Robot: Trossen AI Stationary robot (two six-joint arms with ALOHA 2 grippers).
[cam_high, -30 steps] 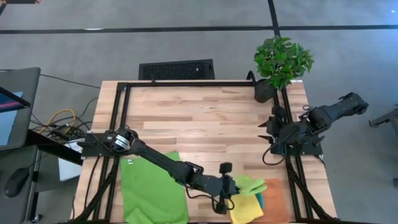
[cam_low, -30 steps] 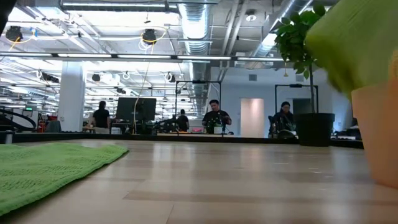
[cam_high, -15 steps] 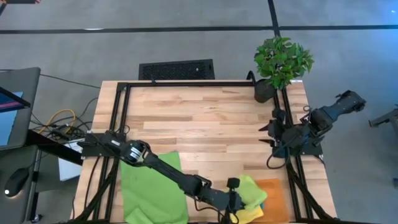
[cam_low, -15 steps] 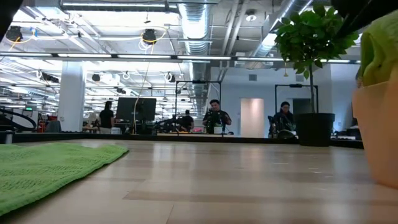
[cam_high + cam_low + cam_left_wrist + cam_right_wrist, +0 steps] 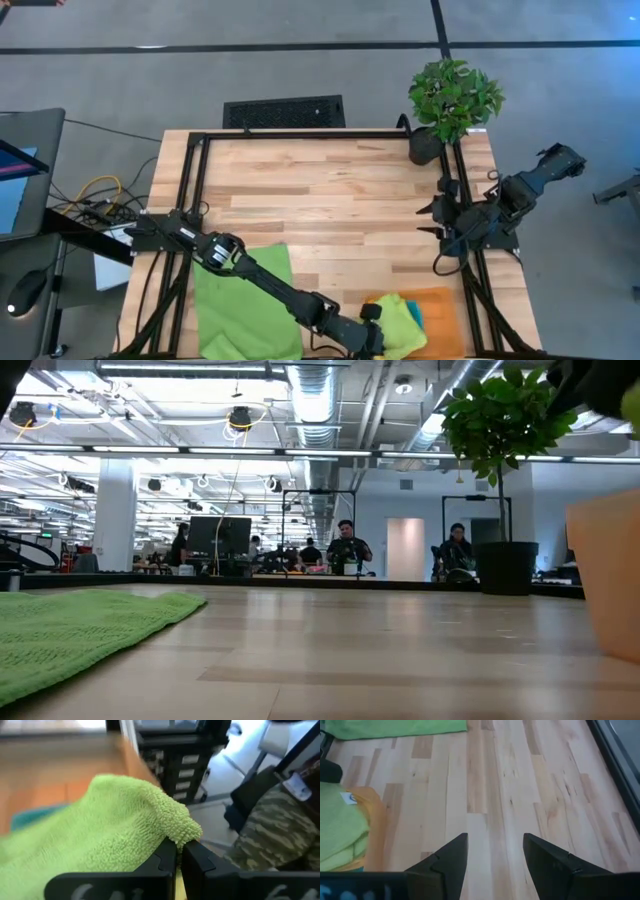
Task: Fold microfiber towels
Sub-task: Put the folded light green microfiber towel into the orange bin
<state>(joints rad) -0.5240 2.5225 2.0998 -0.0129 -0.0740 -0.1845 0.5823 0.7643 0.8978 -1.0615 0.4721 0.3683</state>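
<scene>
My left gripper (image 5: pixel 372 338) reaches to the table's near edge and is shut on a lime green towel (image 5: pixel 115 820). That towel lies on a small stack (image 5: pixel 396 320) in the orange bin (image 5: pixel 445 312). A teal towel (image 5: pixel 418 316) shows at the stack's side, and a yellow one (image 5: pixel 342 866) peeps out underneath. A second lime green towel (image 5: pixel 245 310) lies spread flat at the near left. My right gripper (image 5: pixel 495 855) hangs open above bare wood by the table's right edge (image 5: pixel 440 215). My left gripper pinches a bunched corner (image 5: pixel 186 832) of the lime green towel between its two shut fingers. The fingers come from the table's left, slanting down. How many layers they hold I cannot tell. The rest of the towel lies draped over the stack.
A potted plant (image 5: pixel 452 100) stands at the far right corner. A black frame (image 5: pixel 300 133) runs around the table. Bare wood (image 5: pixel 320 200) fills the middle and far part. People sit in the room beyond the far edge.
My left gripper has moved down and toward the table's near edge, staying shut on the green towel. The towel has come down with it onto the stack and now covers most of the yellow towel.
</scene>
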